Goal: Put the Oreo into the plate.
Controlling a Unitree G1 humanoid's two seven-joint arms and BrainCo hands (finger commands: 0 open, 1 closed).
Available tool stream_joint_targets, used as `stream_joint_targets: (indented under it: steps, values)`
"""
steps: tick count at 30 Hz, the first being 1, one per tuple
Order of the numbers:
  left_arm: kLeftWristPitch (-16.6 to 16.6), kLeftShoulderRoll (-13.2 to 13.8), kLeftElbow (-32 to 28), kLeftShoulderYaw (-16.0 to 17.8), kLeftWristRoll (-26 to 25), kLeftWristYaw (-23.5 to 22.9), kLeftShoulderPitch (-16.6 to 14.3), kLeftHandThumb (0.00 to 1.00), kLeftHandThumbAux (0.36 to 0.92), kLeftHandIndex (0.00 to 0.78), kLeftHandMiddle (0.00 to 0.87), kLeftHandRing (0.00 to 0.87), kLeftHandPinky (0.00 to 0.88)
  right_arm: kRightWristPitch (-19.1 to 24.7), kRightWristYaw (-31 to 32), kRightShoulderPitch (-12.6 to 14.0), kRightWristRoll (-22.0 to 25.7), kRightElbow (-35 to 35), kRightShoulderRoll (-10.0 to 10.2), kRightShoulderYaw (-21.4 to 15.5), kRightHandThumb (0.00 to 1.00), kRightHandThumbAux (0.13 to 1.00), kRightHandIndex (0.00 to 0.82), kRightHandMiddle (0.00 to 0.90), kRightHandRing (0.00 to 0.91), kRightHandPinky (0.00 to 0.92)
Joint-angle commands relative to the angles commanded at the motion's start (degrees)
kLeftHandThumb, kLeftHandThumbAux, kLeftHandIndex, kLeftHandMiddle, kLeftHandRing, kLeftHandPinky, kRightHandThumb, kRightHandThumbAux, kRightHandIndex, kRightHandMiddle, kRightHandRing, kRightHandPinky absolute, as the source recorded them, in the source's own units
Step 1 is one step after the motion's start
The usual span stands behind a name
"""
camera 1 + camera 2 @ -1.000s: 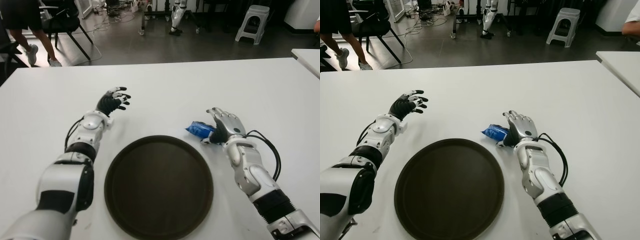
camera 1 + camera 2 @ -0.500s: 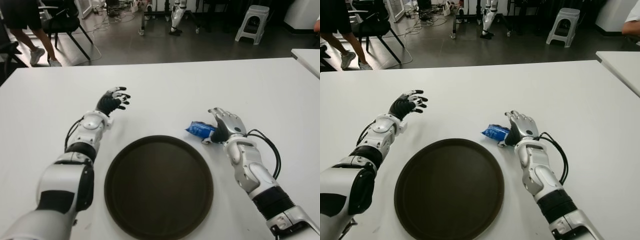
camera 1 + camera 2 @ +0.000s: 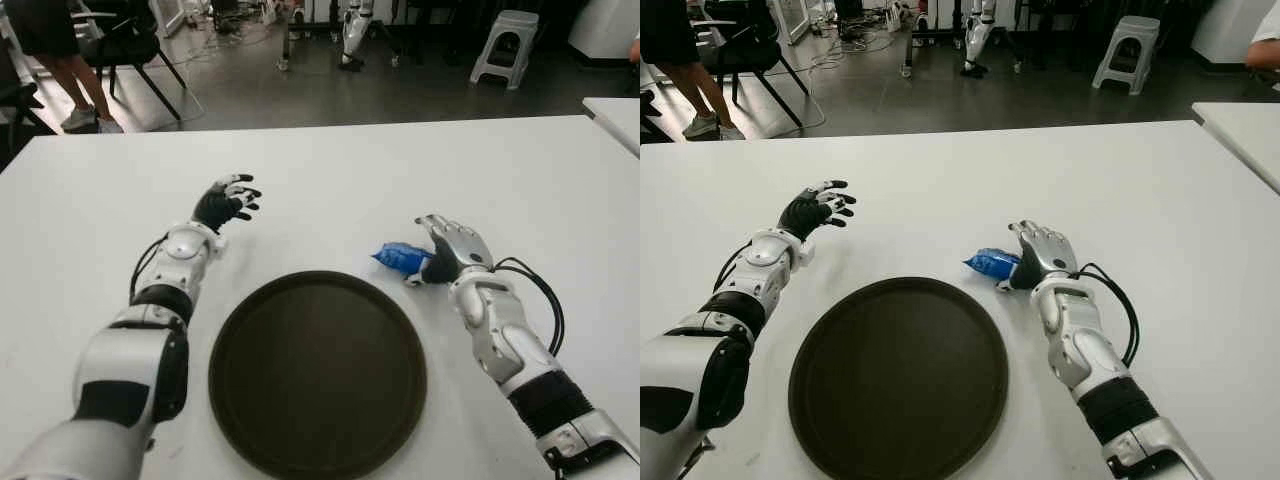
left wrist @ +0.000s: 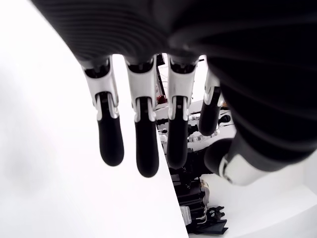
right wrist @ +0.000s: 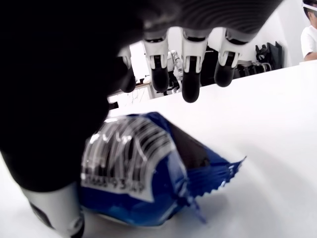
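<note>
The Oreo pack [image 3: 398,258], a blue wrapper, lies on the white counter [image 3: 420,170] just beyond the far right rim of the dark round plate [image 3: 318,370]. It is not yet in the plate, which holds nothing.

The right hand [image 3: 448,252] sits against the pack on its right side. In the right wrist view the fingers [image 5: 190,74] extend straight over the wrapper without curling around it, while the thumb shows low beside the wrapper's near end. Judgement: the hand is cupped over the pack in preparation for a grasp, but no closure is evident, so the pack is resting on the counter rather than being held.

The placement of this hand appears deliberate: coming at the pack from the side away from the plate leaves a short, unobstructed path over the rim once the fingers close.

The left hand [image 3: 226,200] shows well to the left of the pack, beyond the plate's far left edge, with its fingers [image 4: 141,148] spread and empty. It takes no part and stays clear of the plate.
</note>
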Motion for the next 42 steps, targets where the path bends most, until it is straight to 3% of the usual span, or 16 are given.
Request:
stream_joint_targets:
  steps: [6, 13, 28, 36, 42]
  values:
    - [-0.24, -0.15, -0.07, 0.15, -0.14, 0.05, 0.02, 0.109, 0.642, 0.222, 0.355, 0.372, 0.398, -3.50, 2.97, -0.81, 3.11, -0.18, -1.25, -0.15, 0.000, 0.773, 0.141, 0.172, 0.169, 0.158]
    - [-0.20, -0.13, -0.11, -0.15, 0.13, -0.04, -0.05, 0.070, 0.639, 0.216, 0.339, 0.357, 0.378, -3.16, 9.50, -4.45, 4.67, -1.78, -2.78, -0.14, 0.000, 0.715, 0.115, 0.151, 0.139, 0.120]
    - [0.02, -0.37, -0.22, -0.31, 0.08, -0.46, -0.34, 0.047, 0.636, 0.236, 0.349, 0.356, 0.356, -2.73, 14.55, -7.36, 4.87, -4.76, -4.18, 0.24, 0.000, 0.684, 0.128, 0.145, 0.126, 0.113]
    - [-0.07, -0.46, -0.34, -0.07, -0.22, -0.47, -0.23, 0.055, 0.622, 0.236, 0.353, 0.357, 0.359, -9.21, 23.83, -9.46, 8.47, -5.40, -7.78, 1.19, 0.000, 0.660, 0.157, 0.187, 0.166, 0.162]
    - [0.05, -0.37, -0.34, -0.17, -0.12, -0.08, -0.26, 0.080, 0.643, 0.227, 0.351, 0.366, 0.372, -12.03, 27.80, -9.87, 10.67, -6.52, -9.73, 0.86, 0.000, 0.678, 0.127, 0.163, 0.138, 0.119]
